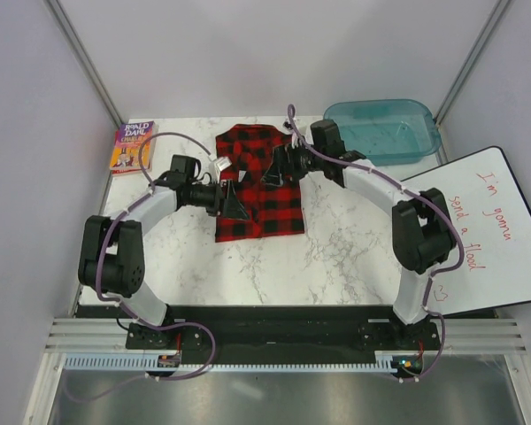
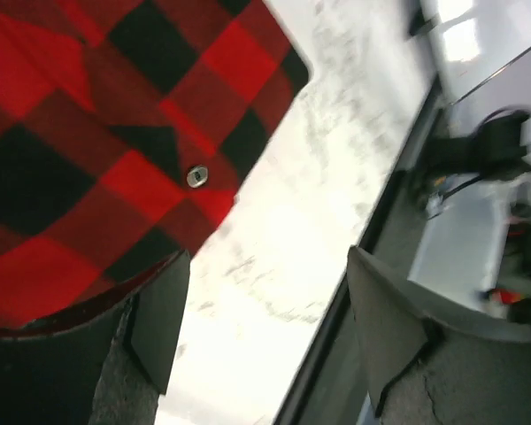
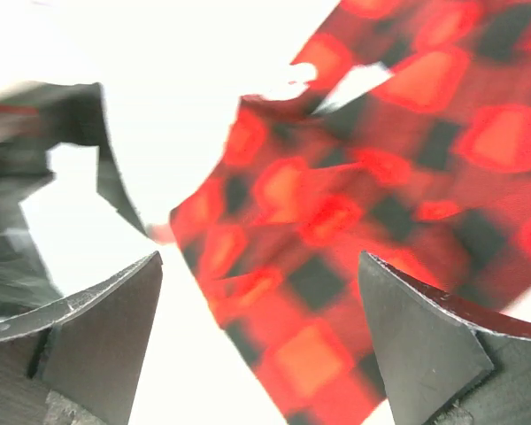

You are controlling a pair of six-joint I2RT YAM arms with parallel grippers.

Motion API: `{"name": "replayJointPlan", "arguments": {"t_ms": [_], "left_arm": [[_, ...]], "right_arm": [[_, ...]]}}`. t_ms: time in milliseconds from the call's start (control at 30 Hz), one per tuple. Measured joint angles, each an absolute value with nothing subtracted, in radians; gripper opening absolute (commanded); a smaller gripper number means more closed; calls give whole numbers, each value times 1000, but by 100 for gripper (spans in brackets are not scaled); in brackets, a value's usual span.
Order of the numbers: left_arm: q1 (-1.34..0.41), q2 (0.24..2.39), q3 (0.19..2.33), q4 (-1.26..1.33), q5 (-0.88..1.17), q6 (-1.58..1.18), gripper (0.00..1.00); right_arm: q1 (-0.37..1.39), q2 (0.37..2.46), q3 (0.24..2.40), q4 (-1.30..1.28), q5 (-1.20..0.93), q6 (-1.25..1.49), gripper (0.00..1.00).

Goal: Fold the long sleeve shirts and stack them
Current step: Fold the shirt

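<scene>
One long sleeve shirt, red-and-black check, lies folded into a tall rectangle on the marble table. My left gripper hovers over the shirt's left edge. In the left wrist view, that gripper is open with only bare table between its fingers. The shirt and a metal snap lie to the upper left. My right gripper is over the shirt's upper middle. In the right wrist view, it stands wide open above the plaid fabric, gripping nothing.
A colourful paperback book lies at the table's back left corner. A teal plastic bin stands at the back right. A whiteboard with red handwriting leans off the table's right side.
</scene>
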State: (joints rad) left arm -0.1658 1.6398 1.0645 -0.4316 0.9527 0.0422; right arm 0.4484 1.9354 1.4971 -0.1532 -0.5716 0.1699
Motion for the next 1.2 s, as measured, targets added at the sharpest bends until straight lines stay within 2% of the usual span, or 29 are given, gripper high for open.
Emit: {"name": "replayJointPlan", "arguments": {"t_ms": [167,367,533,667,833,967,1067,1200], "left_arm": [[-182,1639,920,-226,1048,-252,81],[-204,1700,810,-33,1070,-466,81],[-183,1806,797,-12,1022,-477,80],[-140,1862,795,-7,1084,-483,79],[-88,1835,762,-86,1114,-421,78],[-72,1706,748,-208,1121,-319,78],[-86,1637,837,-253,1133,-279,74],[-116,1712,1067,-239,1116,-263,70]], "right_arm": [[470,1884,1328,-66,-767,363,98],[485,2015,1152,8,-894,523,98],[453,2075,1172,35,-1011,532,98],[442,2097,1199,-12,-1059,474,98],[441,2068,1212,-130,-1058,325,98],[430,2036,1262,-303,-1014,232,98],[413,2040,1369,-385,-986,203,98],[392,2106,1591,-403,-967,185,98]]}}
